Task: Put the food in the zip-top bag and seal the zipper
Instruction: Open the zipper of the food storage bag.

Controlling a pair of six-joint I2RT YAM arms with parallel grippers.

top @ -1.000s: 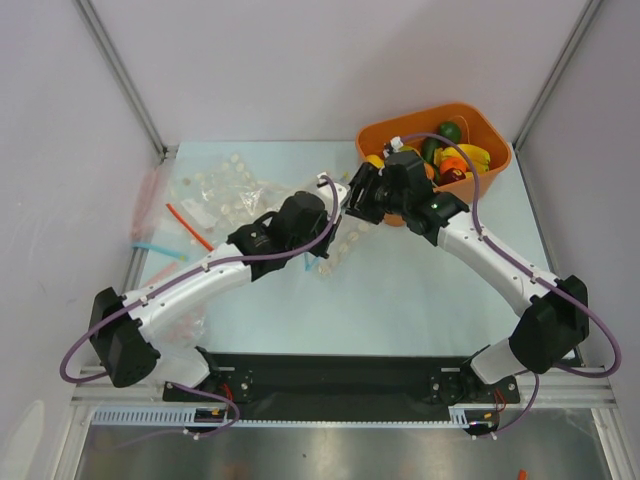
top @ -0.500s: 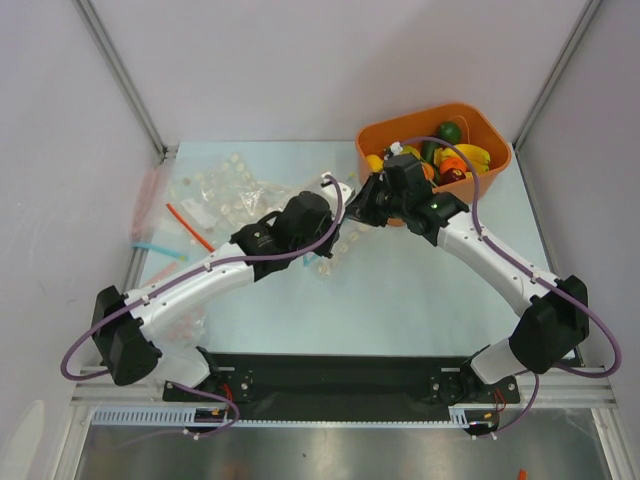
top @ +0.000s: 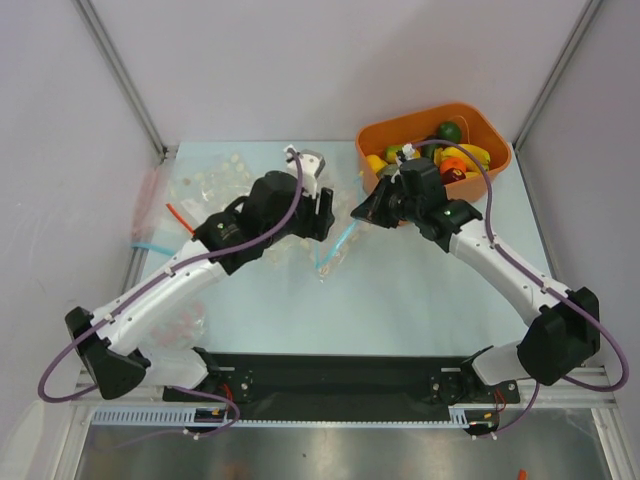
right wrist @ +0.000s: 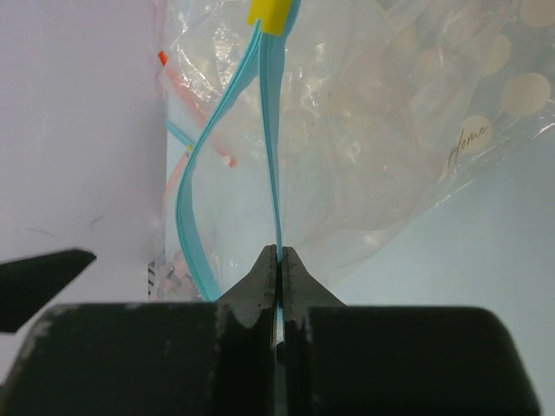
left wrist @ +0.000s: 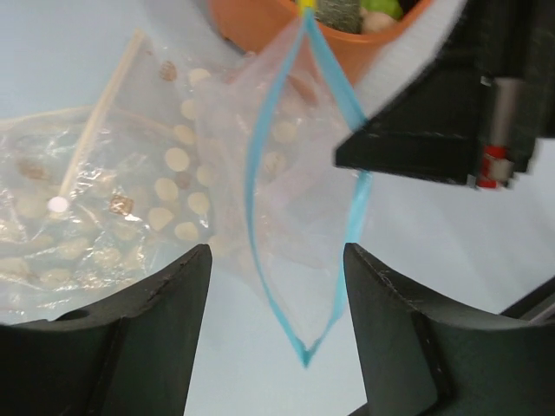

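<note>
The zip-top bag (top: 335, 250) hangs between the two grippers at mid table. Its zipper (right wrist: 270, 130) is a light-blue strip carrying a yellow slider (right wrist: 273, 13), and the mouth gapes in a V (left wrist: 295, 173). My right gripper (right wrist: 279, 256) is shut on one side of the zipper; from above it (top: 361, 212) is just right of the bag. My left gripper (left wrist: 277, 295) is open, with the mouth's lower corner between its fingers, touching neither. From above it (top: 320, 218) sits just left of the bag. The food (top: 450, 158) lies in an orange bin (top: 490, 135).
Clear bags printed with white dots (top: 215, 190) lie heaped at the back left and under the left arm. A red-strip bag (top: 185, 222) and another blue strip (top: 150, 246) lie at the left edge. The orange bin stands at the back right by the frame post.
My left gripper has let go of the bag, opened, and drawn back to the left. My right gripper has shut on the blue zipper strip and now holds the bag alone.
</note>
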